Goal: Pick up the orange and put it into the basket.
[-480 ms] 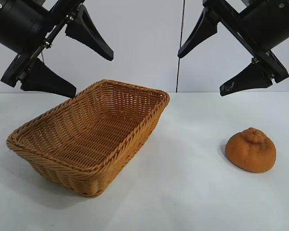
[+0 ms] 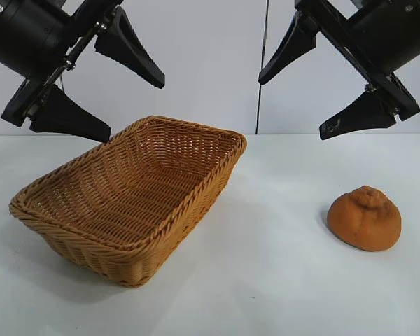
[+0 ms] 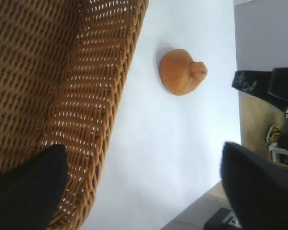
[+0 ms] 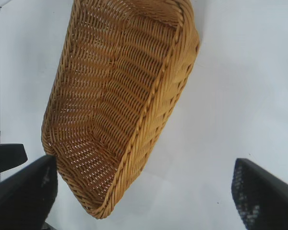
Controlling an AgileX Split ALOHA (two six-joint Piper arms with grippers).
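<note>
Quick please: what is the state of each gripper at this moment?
Left gripper: jaws open, holding nothing, raised above the basket.
Right gripper: jaws open, holding nothing, raised above the orange.

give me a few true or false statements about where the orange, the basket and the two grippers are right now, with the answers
1. The orange lies inside the basket. False: it sits on the white table, apart from the basket, on the right arm's side.
2. The basket holds nothing. True.
3. The right gripper is shut on the orange. False: its fingers are spread wide and it hangs above the table, holding nothing.
4. The left gripper hangs open above the basket's near end. True.
5. The orange's knobby bump points upward. True.
</note>
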